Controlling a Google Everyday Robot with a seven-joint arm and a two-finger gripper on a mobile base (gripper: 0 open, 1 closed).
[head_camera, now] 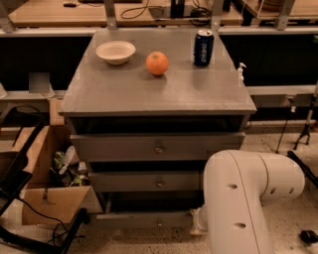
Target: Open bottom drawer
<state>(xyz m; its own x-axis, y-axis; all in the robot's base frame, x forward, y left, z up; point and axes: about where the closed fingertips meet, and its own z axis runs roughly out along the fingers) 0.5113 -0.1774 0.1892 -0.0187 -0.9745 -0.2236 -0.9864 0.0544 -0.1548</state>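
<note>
Now: gripper (197, 223) sits low by the right end of the bottom drawer (134, 219), half hidden behind arm (238, 198); grip state can't be told.
Risk: it's approx. off-centre vs. the 1 knob (159, 224), so a pull may slip or skew the drawer.

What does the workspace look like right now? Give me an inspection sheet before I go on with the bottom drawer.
Surface: grey cabinet top, carrying three loose items.
Job's things: bottom drawer, low by the floor, small knob at centre; how far out it stands, cannot tell.
Clutter: white bowl, orange and blue can on the top, none touching.
Grippers: tool low at the bottom drawer's right end, mostly hidden behind the white arm.
Cables: black cable on the floor at left.
Surroundings: open cardboard box left of the cabinet; desk behind.
</note>
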